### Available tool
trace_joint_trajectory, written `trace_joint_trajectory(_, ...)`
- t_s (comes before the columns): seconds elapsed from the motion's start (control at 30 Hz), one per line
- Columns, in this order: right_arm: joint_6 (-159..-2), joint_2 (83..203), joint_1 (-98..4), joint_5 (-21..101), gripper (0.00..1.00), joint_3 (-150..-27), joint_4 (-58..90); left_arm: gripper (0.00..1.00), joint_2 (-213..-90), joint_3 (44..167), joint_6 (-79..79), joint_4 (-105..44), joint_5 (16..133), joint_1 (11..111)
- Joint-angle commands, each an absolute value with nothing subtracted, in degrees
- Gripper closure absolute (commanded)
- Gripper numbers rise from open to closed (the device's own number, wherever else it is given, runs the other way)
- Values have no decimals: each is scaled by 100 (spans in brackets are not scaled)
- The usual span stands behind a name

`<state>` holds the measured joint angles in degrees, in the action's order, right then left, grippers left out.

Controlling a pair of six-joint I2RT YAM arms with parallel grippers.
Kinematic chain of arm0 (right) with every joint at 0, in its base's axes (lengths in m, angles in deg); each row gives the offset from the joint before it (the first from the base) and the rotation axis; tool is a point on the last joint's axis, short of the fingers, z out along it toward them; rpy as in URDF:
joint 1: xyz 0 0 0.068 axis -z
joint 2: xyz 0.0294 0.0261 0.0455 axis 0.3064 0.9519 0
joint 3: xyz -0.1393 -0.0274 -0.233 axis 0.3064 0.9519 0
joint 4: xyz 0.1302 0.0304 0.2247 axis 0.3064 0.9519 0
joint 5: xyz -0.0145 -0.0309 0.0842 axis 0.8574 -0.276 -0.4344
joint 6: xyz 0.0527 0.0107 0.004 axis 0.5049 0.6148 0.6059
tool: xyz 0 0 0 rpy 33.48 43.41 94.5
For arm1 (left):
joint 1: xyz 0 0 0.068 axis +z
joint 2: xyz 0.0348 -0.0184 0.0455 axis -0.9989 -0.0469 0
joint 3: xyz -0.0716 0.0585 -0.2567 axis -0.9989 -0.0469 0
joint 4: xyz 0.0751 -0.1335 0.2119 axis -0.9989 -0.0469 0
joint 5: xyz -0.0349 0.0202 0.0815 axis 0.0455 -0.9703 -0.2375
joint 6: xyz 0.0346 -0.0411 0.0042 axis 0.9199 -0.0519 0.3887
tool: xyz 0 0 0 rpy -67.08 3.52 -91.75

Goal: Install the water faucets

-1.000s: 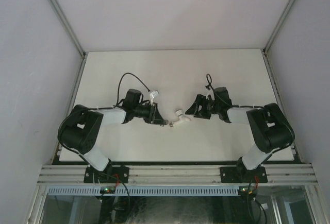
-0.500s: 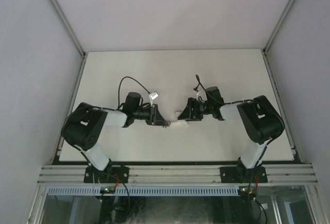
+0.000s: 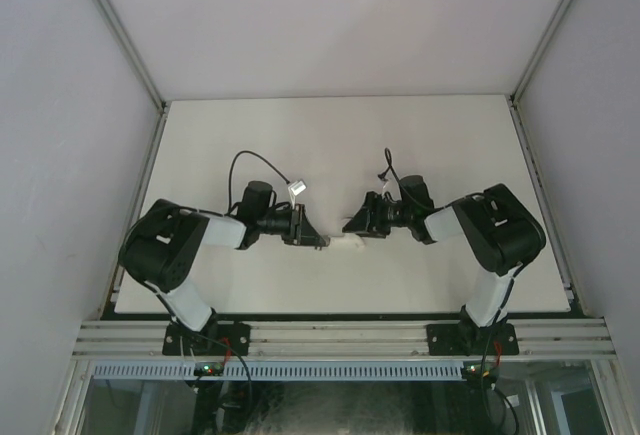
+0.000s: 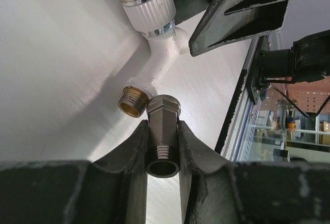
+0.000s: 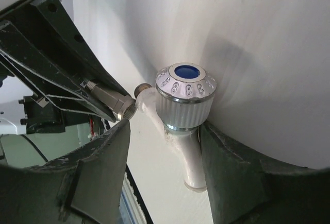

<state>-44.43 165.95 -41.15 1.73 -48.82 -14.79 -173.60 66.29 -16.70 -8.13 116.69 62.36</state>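
Note:
The white bent faucet (image 5: 181,131) lies on the table, its ribbed knob with a blue cap (image 5: 186,72) facing my right wrist camera. My right gripper (image 5: 165,128) straddles it, open: the right finger (image 5: 232,172) is against the faucet's body and the left finger (image 5: 98,167) stands clear of it. My left gripper (image 4: 163,126) is shut on the dark-grey metal fitting (image 4: 163,123). The fitting's tip sits just beside the faucet's brass threaded end (image 4: 133,101). From above, both grippers (image 3: 318,240) (image 3: 352,225) meet at the faucet (image 3: 350,243) mid-table.
The white table (image 3: 330,145) is walled on three sides. Its dark front edge (image 3: 340,315) and the aluminium rail (image 3: 340,337) with the arm bases run along the near side. Each gripper's fingers are close to the other's.
My right gripper has moved left over the white faucet and its jaws have narrowed around it. The left gripper has stayed shut on the fitting and shifted slightly toward the faucet.

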Motion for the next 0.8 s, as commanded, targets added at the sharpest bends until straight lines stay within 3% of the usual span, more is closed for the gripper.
trace_joint_trajectory(0.0,-3833,16649,-4349,508,44,-4640,-2492,100,-17454,6762,-1497,-756,11610,6213)
trace_joint_trajectory(0.33,-2901,17217,-4680,109,46,-4379,-4781,100,-17455,6728,-1494,-770,11547,6209)
trace_joint_trajectory(0.47,-2979,17267,-4714,224,48,-4326,-4745,100,-17445,6735,-1504,-784,11539,6209)
trace_joint_trajectory(0.77,-3593,16602,-4250,949,34,-3841,-3770,100,-17181,6843,-1345,-1136,11510,6208)
